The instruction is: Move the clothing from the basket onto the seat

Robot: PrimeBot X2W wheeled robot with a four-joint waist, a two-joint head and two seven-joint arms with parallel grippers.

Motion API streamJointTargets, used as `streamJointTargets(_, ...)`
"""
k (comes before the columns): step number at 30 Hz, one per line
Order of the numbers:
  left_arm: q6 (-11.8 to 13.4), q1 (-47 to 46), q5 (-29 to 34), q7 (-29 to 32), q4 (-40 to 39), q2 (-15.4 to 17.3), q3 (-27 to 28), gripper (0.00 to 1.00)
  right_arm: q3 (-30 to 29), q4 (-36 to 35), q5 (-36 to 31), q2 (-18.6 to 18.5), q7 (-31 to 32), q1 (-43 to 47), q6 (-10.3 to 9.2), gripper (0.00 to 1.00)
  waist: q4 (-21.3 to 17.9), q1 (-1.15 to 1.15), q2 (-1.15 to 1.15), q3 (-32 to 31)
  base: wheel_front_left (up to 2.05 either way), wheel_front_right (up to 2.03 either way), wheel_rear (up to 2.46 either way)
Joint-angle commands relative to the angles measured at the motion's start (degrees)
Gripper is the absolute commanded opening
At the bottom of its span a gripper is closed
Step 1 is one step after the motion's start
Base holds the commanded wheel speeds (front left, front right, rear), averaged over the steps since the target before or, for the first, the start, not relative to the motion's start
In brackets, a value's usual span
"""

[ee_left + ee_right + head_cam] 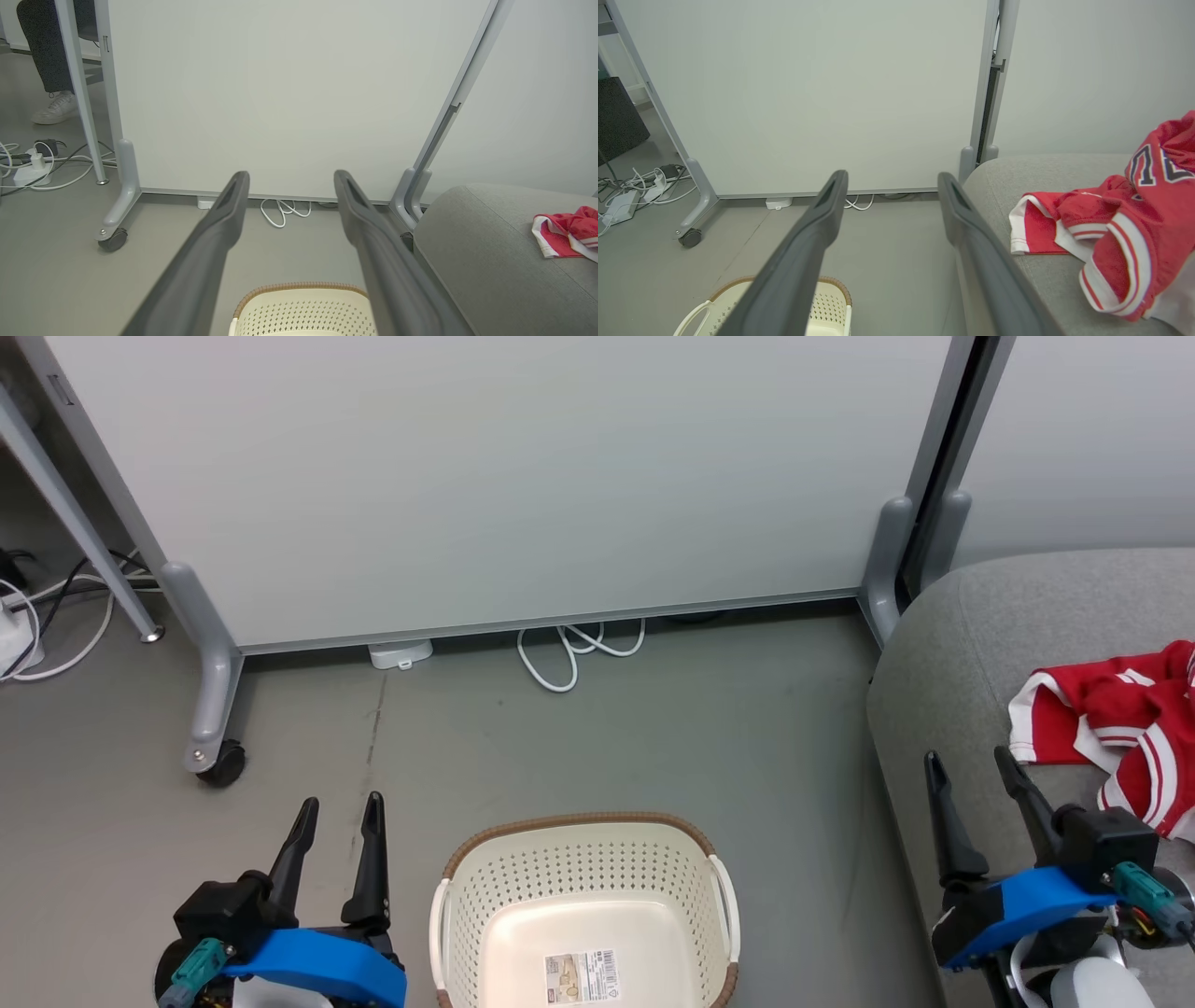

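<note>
Grey floor (747,728): basket (579,822) upright, mouth up; clothing (1120,709) heaped on seat (962,644), rt.

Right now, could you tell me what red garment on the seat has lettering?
The jersey with striped edges.

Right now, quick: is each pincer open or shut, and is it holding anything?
Left pincer: open, holding nothing.
Right pincer: open, holding nothing.
</note>
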Motion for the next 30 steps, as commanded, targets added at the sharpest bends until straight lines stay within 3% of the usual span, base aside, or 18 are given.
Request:
streamJointTargets(1,-0.1,0.3,0.3,-0.3,0.4,0.2,0.2,1.0,0.0,-0.9,0.2,0.4,0.4,1.9,0.01,1.0,0.9,0.01,-0.01,-0.6,0.0,0.0,0.0)
streamJointTargets(30,-0.2,-1.1,-0.2,-0.3,2.5,0.3,0.2,1.0,2.0,-3.7,3.2,0.9,1.3,4.8,0.01,1.0,0.9,0.01,-0.01,0.8,0.0,0.0,0.0)
